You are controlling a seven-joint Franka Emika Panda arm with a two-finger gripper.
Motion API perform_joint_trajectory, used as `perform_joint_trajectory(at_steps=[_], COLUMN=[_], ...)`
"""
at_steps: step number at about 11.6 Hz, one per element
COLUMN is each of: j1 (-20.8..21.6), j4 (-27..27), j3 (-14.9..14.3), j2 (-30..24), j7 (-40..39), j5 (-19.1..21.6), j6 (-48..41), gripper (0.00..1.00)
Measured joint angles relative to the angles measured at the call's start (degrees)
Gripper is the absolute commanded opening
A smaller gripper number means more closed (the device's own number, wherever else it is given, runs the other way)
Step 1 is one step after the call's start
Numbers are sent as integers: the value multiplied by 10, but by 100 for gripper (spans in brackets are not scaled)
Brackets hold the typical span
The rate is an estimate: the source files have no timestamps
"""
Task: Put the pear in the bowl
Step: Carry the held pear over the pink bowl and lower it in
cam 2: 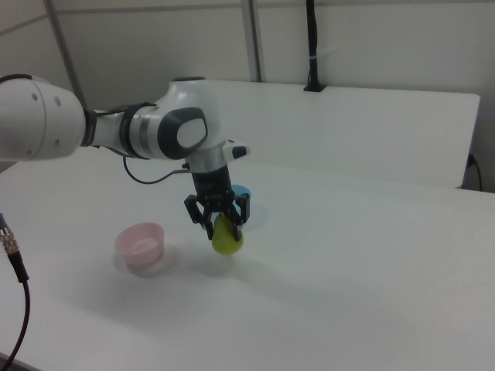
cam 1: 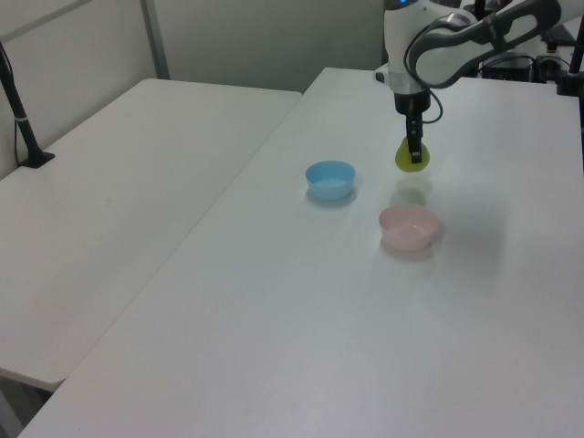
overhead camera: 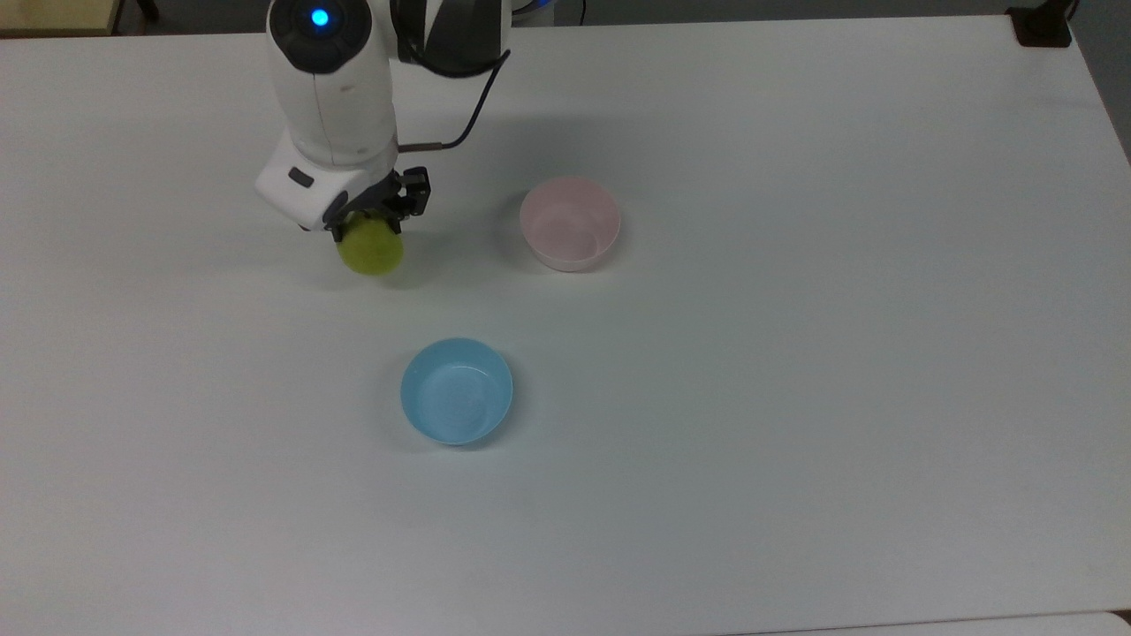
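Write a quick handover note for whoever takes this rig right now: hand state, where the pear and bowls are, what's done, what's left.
Hand: shut on the pear, held clear of the table.
Pink bowl: empty, to the top view's right of the pear.
Blue bowl: empty, not the target.
Done: pear grasped and lifted.
Left: carry it over the pink bowl, lower, release.

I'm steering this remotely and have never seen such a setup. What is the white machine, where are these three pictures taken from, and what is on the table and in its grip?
The white machine is a single robot arm ending in a two-finger hand. One picture looks down from above; the other two look across from opposite sides. On the white table stand a pale pink bowl and a light blue bowl, both with nothing inside. The hand is shut on a yellow-green pear, hanging clear of the table; its shadow lies below it. The pear is not over either bowl.
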Motion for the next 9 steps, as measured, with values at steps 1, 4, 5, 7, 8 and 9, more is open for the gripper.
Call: perform_joint_trajectory(at_steps=[1,4,5,7,8,9], j1=[0,1,2,10,26,48], j4=[3,50,64,72,72,72], j3=[0,0,1,7,9,11], j2=[-14,-46,-57,-87,-99,-105], j7=[0,0,0,1,13,36], j5=[0,7,19,38,42,43], j6=[-11,-105,-119,-149,-162,-170], gripper=[28,28,28,28,28,28])
